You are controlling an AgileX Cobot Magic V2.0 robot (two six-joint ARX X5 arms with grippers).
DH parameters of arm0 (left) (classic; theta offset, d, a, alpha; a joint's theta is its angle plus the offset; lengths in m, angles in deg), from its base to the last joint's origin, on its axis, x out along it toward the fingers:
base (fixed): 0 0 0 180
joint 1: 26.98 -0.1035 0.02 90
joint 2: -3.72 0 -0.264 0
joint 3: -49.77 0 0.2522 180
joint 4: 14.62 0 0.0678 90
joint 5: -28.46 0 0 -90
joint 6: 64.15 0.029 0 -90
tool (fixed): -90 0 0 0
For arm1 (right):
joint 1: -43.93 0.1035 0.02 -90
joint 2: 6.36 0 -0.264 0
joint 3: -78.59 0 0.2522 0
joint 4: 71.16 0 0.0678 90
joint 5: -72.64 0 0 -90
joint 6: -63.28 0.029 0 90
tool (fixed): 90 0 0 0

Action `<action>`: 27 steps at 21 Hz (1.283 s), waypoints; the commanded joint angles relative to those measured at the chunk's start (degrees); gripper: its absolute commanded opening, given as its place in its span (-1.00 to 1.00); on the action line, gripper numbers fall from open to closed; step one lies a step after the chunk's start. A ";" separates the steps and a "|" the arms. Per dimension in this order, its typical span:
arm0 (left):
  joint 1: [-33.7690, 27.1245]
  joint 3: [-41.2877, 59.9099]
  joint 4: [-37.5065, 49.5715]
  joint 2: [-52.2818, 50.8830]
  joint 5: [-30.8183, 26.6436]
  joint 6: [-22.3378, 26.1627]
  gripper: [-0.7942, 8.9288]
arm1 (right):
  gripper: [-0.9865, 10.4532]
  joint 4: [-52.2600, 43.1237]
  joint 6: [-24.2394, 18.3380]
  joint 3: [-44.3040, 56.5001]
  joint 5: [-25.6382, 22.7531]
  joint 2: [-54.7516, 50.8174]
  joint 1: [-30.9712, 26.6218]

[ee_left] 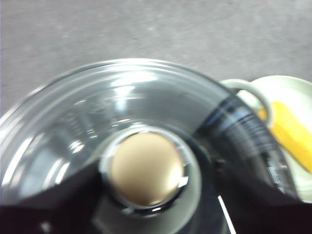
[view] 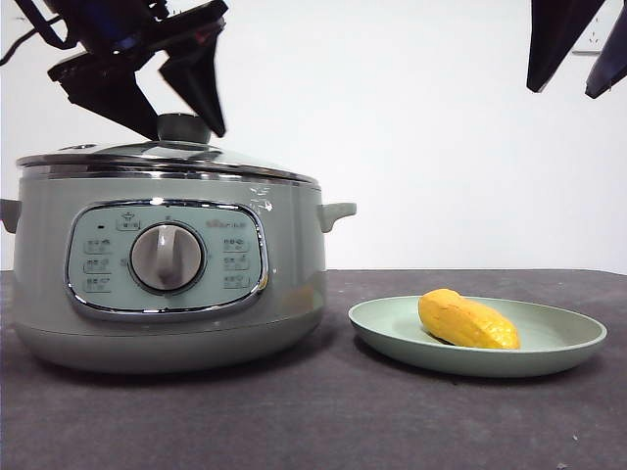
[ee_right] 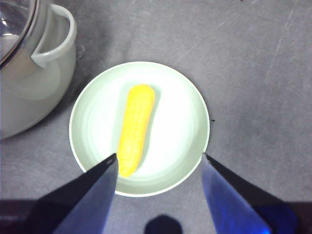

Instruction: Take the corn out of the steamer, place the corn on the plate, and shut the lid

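My left gripper (view: 186, 122) hangs right over the pot (view: 167, 284), its two dark jaws spread to either side of the knob (view: 183, 127) on the lid (view: 167, 157). From the front I see the jaw tips level with the knob, one on each side, but I cannot tell whether they touch it. My left wrist camera looks straight down on the knob (ee_left: 146, 168), with my jaws as dark shapes on both flanks of it, so I read this gripper as open around the knob, not clamped.

The lid sits flat on the pot's chrome rim, closed. Through the glass (ee_left: 112, 107) I see only reflections. The pot stands on the left of the dark table (view: 313, 421), its dial (view: 167, 257) facing the front camera.

The corn (view: 468, 321) lies on its side on the plate (view: 578, 338), which sits to the right of the pot, just beside it but not touching. In my right wrist camera the corn (ee_right: 135, 129) lies a little off the plate's middle, on the half closer to the pot, and the plate (ee_right: 187, 117) has bare green around it.

My right gripper (ee_right: 158, 158) hovers high above the plate, jaws wide apart and holding nothing. In the front view it shows only as dark tips (view: 573, 49) at the top right corner.
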 commanded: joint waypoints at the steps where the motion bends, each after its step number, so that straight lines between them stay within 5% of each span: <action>1: 0.46 -0.48 -0.33 -0.52 0.59 -1.27 0.09 | -0.33 -0.04 0.57 0.46 -0.20 -0.33 0.02; 7: 0.55 -0.48 -8.41 -13.66 0.98 -1.64 0.04 | -0.34 -0.11 -0.61 0.46 -0.28 -3.04 0.02; 8: 0.52 -0.48 -11.50 -16.94 0.92 -1.60 -0.16 | -0.40 -0.28 -0.59 0.46 -0.26 -4.11 0.02; 10: 0.55 -0.48 -16.28 -22.71 0.22 0.13 -0.91 | -0.73 -1.18 -0.59 0.70 -0.24 -6.73 0.04; 15: 1.81 0.92 -16.98 -34.34 -10.84 3.58 -0.85 | -0.85 -14.08 -0.61 10.86 -0.22 -18.58 0.13; 20: 2.34 12.55 -12.44 -47.15 -11.63 3.58 -0.85 | -0.85 -27.67 -0.55 24.76 -0.13 -31.71 0.13; 24: 2.34 21.64 -8.20 -53.94 -11.58 3.21 -0.85 | -0.85 -25.88 -0.48 26.86 -0.20 -34.01 0.13; 27: 2.34 23.58 -10.91 -55.01 -11.26 -1.66 -0.84 | -0.82 -23.82 -0.55 26.86 -0.20 -33.99 0.09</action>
